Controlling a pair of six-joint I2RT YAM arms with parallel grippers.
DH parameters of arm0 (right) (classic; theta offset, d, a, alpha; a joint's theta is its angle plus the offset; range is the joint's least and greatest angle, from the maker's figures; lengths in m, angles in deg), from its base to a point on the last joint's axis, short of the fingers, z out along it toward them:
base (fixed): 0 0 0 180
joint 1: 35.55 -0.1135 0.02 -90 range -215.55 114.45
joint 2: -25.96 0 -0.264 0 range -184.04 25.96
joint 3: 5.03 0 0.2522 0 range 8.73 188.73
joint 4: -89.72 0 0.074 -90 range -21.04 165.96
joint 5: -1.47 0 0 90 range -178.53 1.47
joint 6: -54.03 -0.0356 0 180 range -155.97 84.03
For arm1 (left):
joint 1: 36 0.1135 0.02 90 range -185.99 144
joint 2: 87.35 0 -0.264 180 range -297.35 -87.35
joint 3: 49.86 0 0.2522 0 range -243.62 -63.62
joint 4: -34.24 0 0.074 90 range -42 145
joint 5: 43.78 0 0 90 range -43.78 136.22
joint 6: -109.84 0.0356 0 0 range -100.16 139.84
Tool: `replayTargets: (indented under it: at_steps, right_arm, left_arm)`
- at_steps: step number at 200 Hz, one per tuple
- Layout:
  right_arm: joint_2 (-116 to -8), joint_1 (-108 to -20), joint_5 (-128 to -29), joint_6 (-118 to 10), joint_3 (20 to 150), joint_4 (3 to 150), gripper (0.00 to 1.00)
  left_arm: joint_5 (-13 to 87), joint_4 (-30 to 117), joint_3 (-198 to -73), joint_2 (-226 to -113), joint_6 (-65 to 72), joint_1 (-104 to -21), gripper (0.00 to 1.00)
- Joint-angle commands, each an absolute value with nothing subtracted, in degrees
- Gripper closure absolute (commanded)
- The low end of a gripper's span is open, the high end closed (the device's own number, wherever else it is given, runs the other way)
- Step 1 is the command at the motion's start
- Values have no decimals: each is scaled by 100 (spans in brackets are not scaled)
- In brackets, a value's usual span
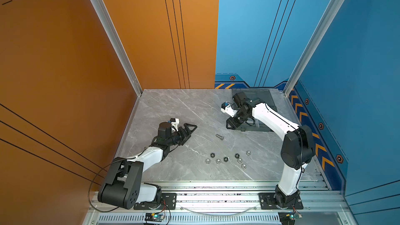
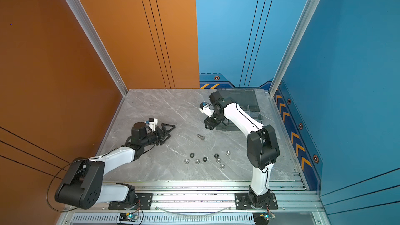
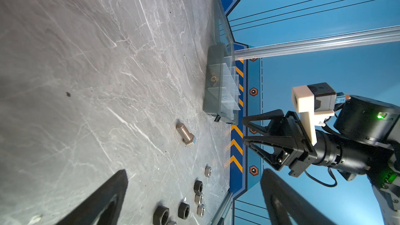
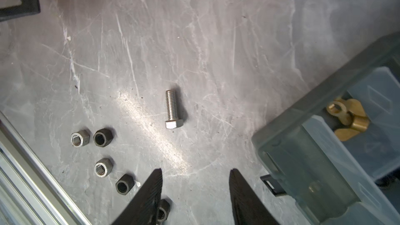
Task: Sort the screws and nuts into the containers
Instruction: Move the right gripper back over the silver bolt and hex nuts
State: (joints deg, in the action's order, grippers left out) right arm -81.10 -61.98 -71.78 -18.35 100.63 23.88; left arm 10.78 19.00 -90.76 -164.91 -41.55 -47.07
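Silver screw (image 4: 172, 109), black and silver nuts (image 4: 103, 137), grey veined tabletop (image 4: 216, 40)

A silver screw (image 2: 200, 137) is seen mid-surface; nuts (image 2: 204, 159) are scattered toward the front edge; an organiser box (image 2: 252, 111) is set back-right.

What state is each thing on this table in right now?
Organiser box, lid open.
Brass wing nuts, already inside the box.
Silver bolt, lying on its side on the table.
Hex nuts, loose on the table, unsorted.
Left gripper, open, empty.
Right gripper, open, empty, beside the box.
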Motion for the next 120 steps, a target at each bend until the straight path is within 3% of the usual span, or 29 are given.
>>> replayTargets:
  at_steps: [1,120]
  right_arm:
    - [-8325,-6365,-7164,-1497,9983,2326,47]
    - [-9164,-6812,-7311,-1646,9973,2597,48]
  left_arm:
    - [1061,1854,-8977,-16385,-4178,-4648,2]
    - [1042,1855,-8930,-16408,-4160,-4590,2]
